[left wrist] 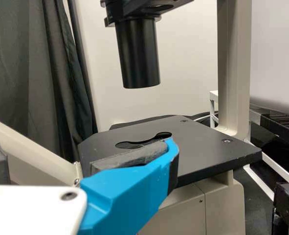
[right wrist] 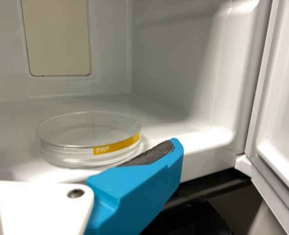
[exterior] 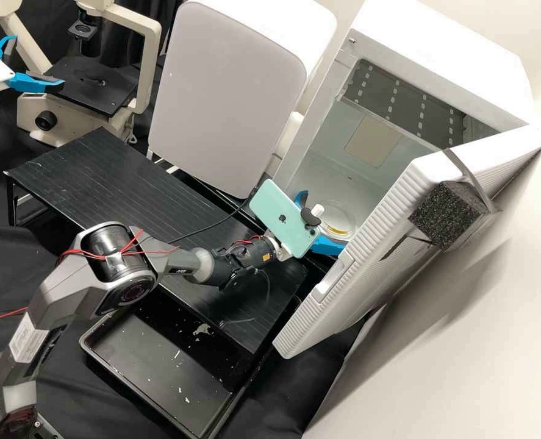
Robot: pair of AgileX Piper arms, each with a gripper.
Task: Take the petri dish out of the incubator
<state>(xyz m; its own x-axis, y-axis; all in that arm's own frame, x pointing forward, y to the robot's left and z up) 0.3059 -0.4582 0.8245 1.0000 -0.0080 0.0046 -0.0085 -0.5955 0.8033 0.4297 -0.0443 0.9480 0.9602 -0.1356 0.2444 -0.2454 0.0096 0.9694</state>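
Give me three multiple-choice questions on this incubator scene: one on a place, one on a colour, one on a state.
1. Where is the petri dish?
A) On the microscope stage
B) Inside the incubator
C) In the black tray

2. What colour is the strip on the dish's side?
A) Yellow
B) Red
C) Green

3. How is the incubator's door?
A) Shut
B) Detached
C) Open

1: B, the right wrist view shows it on the white floor within the walls.
2: A, the strip runs yellow along the rim.
3: C, the high view shows the interior past the swung-out door.

Pale plain wall (exterior: 465, 347), dark draped curtain (left wrist: 36, 73), low black table (exterior: 99, 177), black cloth (exterior: 93, 390) below
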